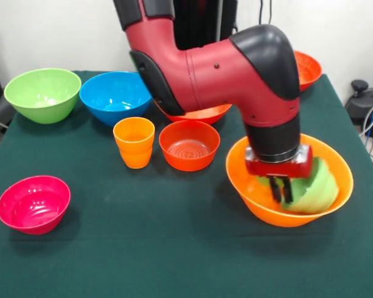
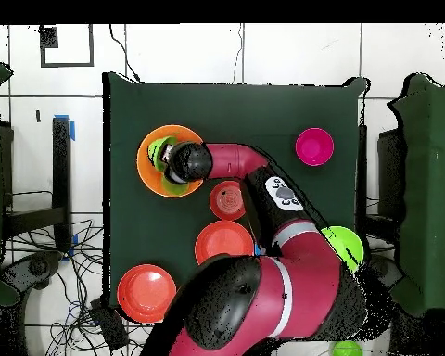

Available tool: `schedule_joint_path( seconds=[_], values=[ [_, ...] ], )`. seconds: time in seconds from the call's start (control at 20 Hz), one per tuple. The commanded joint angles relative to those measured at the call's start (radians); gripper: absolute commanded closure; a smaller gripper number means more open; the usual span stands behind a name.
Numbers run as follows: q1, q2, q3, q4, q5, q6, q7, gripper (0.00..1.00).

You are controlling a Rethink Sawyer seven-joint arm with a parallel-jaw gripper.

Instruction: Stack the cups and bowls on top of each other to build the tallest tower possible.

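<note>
Tower base: big orange bowl [image 1: 261, 205] holds small green bowl [image 1: 317, 189] tipped on edge, hand [image 1: 283, 188] clamped on its rim, likely seating it inverted.

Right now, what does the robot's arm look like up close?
The arm is thick, rounded and glossy red, with black caps at its joints. A black cylindrical wrist ends in a red block with a silver edge, from which the small dark pincer hangs. The overhead view shows a white band and a grey patch on the arm.

The red and black arm [image 1: 236, 68] bends down at its elbow, wrist vertical. Its gripper [image 1: 283, 188] points straight down, fingers close together
</note>
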Motion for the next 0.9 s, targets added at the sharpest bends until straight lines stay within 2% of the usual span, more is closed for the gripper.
schedule_joint_path(
  seconds=[0.05, 0.35, 0.5, 0.9],
  values=[
    [0.012, 0.080, 0.176, 0.123, -0.056, 0.161, -0.290, 1.00],
    [0.002, 0.060, 0.191, 0.137, -0.063, 0.205, -0.285, 1.00],
    [-0.029, 0.038, 0.223, 0.171, -0.051, 0.233, -0.287, 1.00],
    [-0.107, -0.031, 0.318, 0.205, -0.009, 0.397, -0.306, 1.00]
  ],
)
